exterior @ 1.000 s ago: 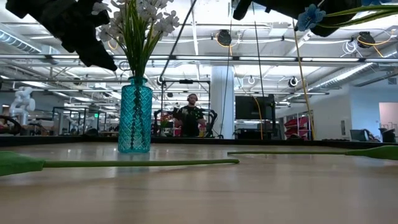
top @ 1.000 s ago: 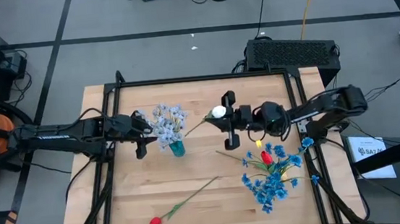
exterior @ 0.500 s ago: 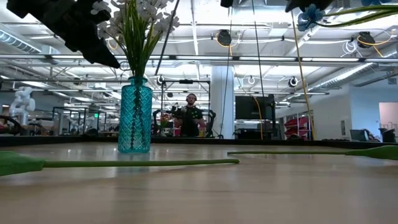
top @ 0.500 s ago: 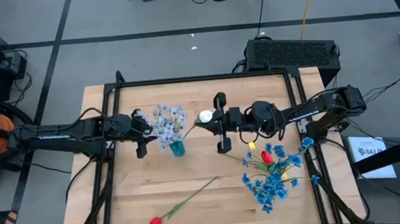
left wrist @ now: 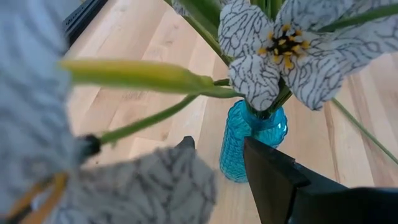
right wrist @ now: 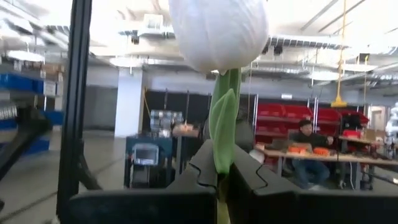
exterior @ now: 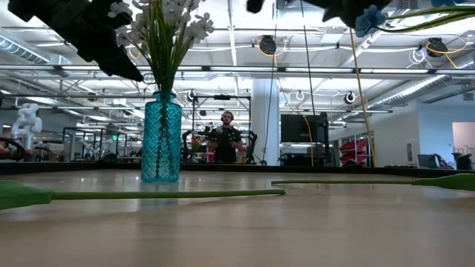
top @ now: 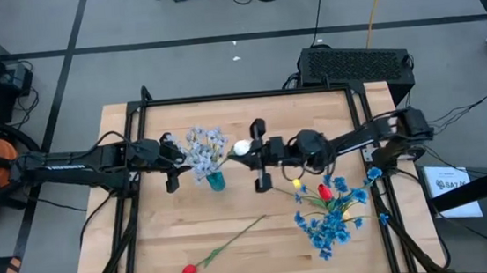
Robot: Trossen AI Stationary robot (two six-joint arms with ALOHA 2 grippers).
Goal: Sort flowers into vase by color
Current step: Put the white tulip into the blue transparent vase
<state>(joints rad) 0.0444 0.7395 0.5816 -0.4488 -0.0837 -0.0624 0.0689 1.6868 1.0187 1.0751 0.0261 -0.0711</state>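
Right gripper [top: 259, 157] sits above the middle of the table [top: 253, 242], fingers [right wrist: 249, 180] pinched tight on the green stem of a white tulip [top: 241, 147]. In the wrist view the stem runs straight up out of the closed jaws, with the pale bud [right wrist: 219, 31] above them. From overhead, the bud hangs just at 2 o'clock of the vase [top: 216, 181].

That vase is teal glass, upright, left of centre, and it carries a bunch of pale blue-white sprays [top: 202, 151]. The left gripper [top: 169, 163] hangs right at the 9 o'clock side of the bunch, jaws partly apart; one dark finger [left wrist: 280, 180] shows beside the vase neck. Whether it has hold of any stem I cannot tell.

At 4 o'clock from the vase, near the table's right edge, lies a heap of bright blue sprays [top: 329, 222] with a red tulip [top: 324, 191] and a yellow bud [top: 297, 184] on it. A second red tulip [top: 188, 270] lies alone near the front edge, at 7 o'clock from the vase, stem slanting up toward the centre.

Beyond the table, a person [exterior: 227, 141] stands far back in the room.
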